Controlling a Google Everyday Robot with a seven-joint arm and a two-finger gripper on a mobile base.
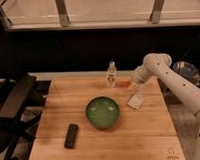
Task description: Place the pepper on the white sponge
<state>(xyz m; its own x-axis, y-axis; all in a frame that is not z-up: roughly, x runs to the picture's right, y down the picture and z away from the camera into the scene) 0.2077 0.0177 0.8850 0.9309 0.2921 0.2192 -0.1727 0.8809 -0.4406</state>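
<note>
Pepper (124,84), small, orange-red, at gripper (131,82); white sponge (136,100) nearby

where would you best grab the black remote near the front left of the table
Grip the black remote across its narrow width at mid-length, coming straight down from above: it lies flat on the wooden table with free space along both long sides. The gripper is far off, by the pepper at the back right.

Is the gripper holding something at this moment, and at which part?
The gripper, above the table's far right side, holds the pepper at its right end; the rest sticks out leftward, beyond the white sponge.
</note>
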